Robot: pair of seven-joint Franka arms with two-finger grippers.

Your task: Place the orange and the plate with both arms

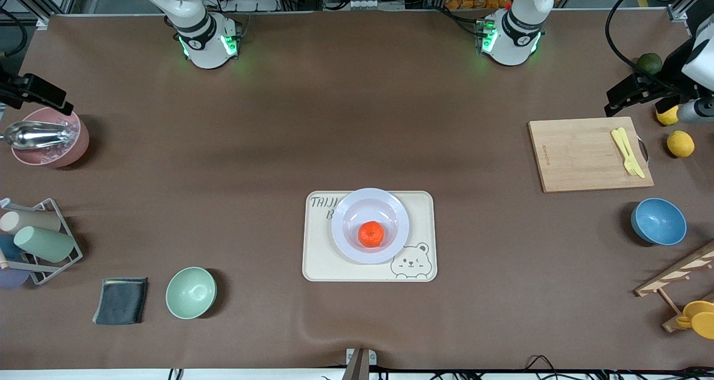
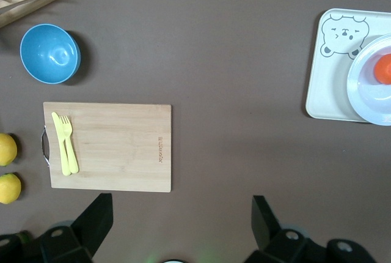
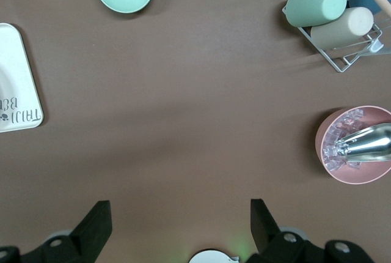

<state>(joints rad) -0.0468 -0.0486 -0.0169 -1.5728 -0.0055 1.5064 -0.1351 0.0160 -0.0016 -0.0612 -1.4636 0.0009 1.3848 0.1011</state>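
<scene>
The orange (image 1: 371, 234) lies in the sunken centre of the lavender-white plate (image 1: 346, 224). The plate sits on a cream bear tray (image 1: 323, 257) in the middle of the table, nearer the front camera. Both show at the edge of the left wrist view: the orange (image 2: 383, 68) in the plate (image 2: 366, 95). My left gripper (image 2: 180, 214) (image 1: 633, 94) is open and empty, high over the table's left-arm end by the cutting board. My right gripper (image 3: 179, 217) (image 1: 36, 92) is open and empty, high over the right-arm end by the pink bowl.
A cutting board (image 1: 580, 154) with yellow cutlery (image 1: 627, 152), lemons (image 1: 680, 143), an avocado (image 1: 649, 63), a blue bowl (image 1: 658, 221) and a wooden rack (image 1: 678, 274) are at the left arm's end. A pink ice bowl (image 1: 67, 145), cup rack (image 1: 33, 240), cloth (image 1: 121, 301) and mint bowl (image 1: 191, 292) are at the other.
</scene>
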